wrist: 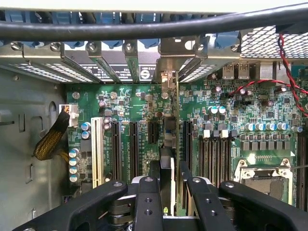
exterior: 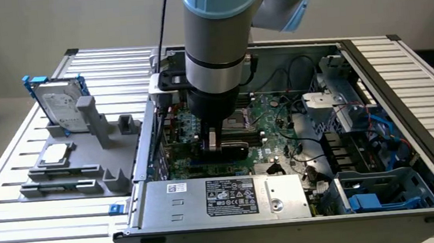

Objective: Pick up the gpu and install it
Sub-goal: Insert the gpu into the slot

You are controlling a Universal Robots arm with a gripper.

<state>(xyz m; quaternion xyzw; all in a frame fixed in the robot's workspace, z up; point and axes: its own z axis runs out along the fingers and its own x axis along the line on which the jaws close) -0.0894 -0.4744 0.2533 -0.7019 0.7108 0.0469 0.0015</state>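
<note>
Motherboard [wrist: 226, 120] below; gripper [wrist: 169, 168] clamps gpu [wrist: 166, 156] edge-on between its half-closed jaws.

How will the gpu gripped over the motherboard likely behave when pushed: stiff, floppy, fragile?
The gpu, straight and edge-on in the end effector, is probably stiff. Thin and standing on edge, it may tip sideways if pushed off-centre. Being so thin, it is likely fragile under bending.

Exterior view high over case [exterior: 290, 236], wrist view close, both showing motherboard [wrist: 226, 106]
</note>
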